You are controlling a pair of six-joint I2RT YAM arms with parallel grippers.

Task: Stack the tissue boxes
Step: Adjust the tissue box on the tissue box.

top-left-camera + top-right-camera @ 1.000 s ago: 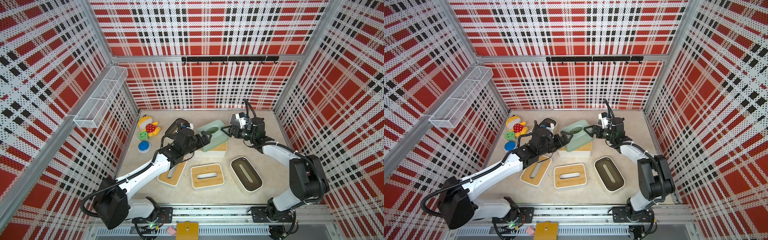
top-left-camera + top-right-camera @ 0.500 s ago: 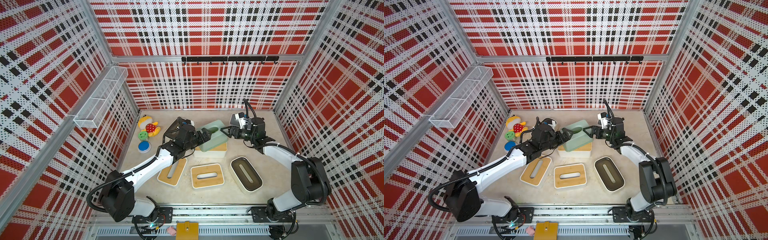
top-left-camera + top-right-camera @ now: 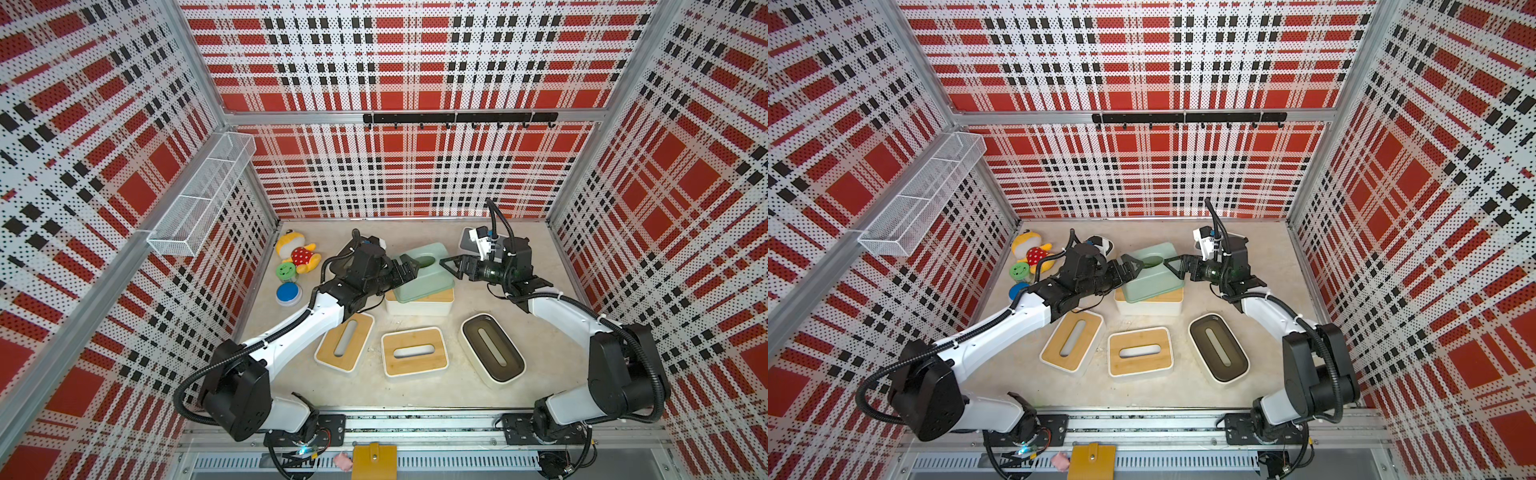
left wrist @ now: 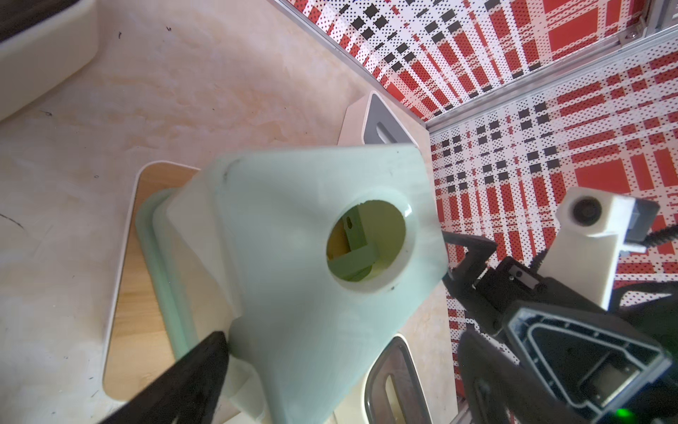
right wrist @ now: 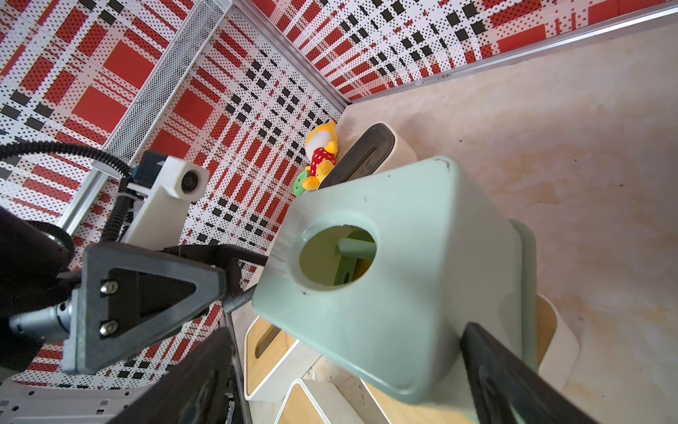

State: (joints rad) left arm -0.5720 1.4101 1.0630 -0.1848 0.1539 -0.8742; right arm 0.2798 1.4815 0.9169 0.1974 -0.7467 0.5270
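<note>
The mint-green box [image 3: 424, 270] sits tilted on the wood lid of a white box [image 3: 419, 306], its round hole facing up, and a gripper meets it from each of two opposite sides. The left gripper [image 3: 408, 268] has its fingers spread wide at one edge. In the right wrist view its tips touch the rim of the holed face, one above the corner and one below. In the left wrist view one left finger [image 4: 198, 367] lies against the lower side wall of the box, and its partner stands clear of the box. The right gripper [image 3: 448, 267] is likewise spread wide at the opposite edge. In its own wrist view the box fills the gap between the fingers [image 5: 510, 389]: one overlaps the side wall, the other stands clear of it. Whether either pair presses on the box cannot be told. Behind the fingers, toward the arms' bases, lie a wood-lidded box [image 3: 345, 341], a second wood-lidded box [image 3: 413, 352] and a dark-lidded box [image 3: 492, 353], all well apart from both sets of fingertips.
</note>
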